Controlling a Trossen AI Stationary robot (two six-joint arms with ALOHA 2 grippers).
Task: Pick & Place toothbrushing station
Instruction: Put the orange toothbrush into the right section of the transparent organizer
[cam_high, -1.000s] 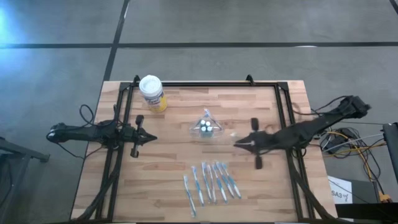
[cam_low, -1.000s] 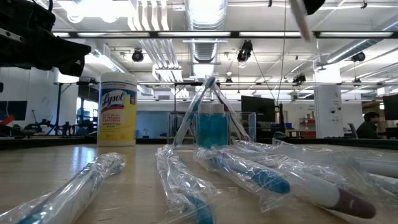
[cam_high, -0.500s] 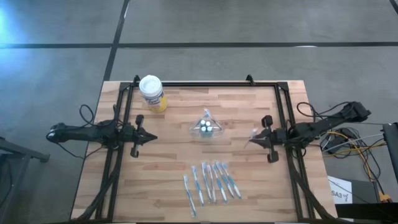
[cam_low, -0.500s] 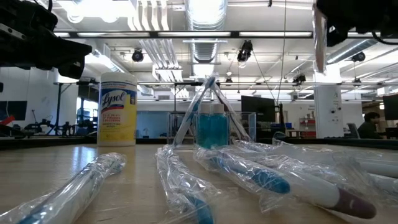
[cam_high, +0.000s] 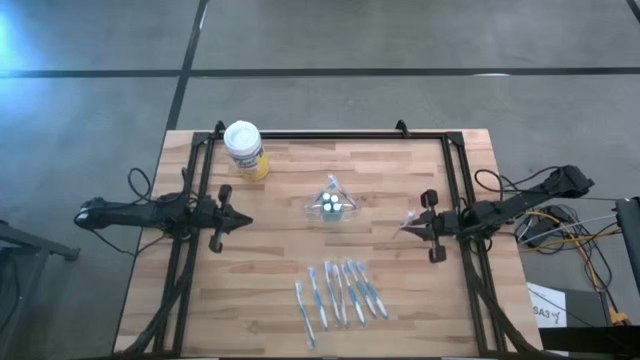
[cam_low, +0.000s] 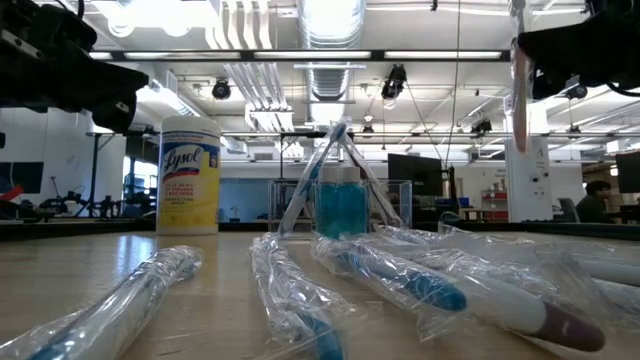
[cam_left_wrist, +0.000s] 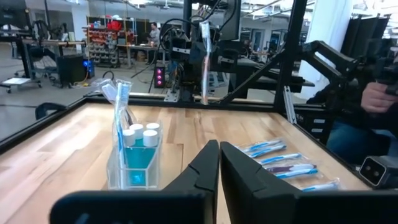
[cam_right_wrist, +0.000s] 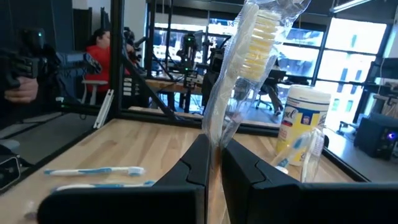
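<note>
The clear plastic holder (cam_high: 332, 203) stands on the table's middle with white-capped pieces and wrapped brushes leaning in it; it also shows in the left wrist view (cam_left_wrist: 134, 158). Several wrapped blue and white toothbrushes (cam_high: 340, 290) lie flat near the front edge. My right gripper (cam_high: 408, 228) is to the right of the holder, above the table, shut on a wrapped toothbrush (cam_right_wrist: 249, 56) with pale bristles. My left gripper (cam_high: 243, 222) is shut and empty at the table's left, pointing at the holder. My right gripper pinches the wrapped toothbrush's handle (cam_right_wrist: 214, 140), through its clear wrapper, between the two fingers. The fingers come level from the table's right side and lie across the brush. The brush stands nearly upright, head (cam_right_wrist: 260, 34) up, lifted clear of the table (cam_low: 517, 70).
A white-lidded yellow canister (cam_high: 245, 148) stands at the far left of the table. A black frame (cam_high: 330, 133) runs along the far edge and both sides. A person (cam_left_wrist: 379, 93) sits beyond the table in the left wrist view.
My right gripper has drawn back toward the table's right edge with the wrapped toothbrush, away from the holder. The brush has turned from slanting to nearly upright. The holder and the brushes on the table have stayed where they were.
</note>
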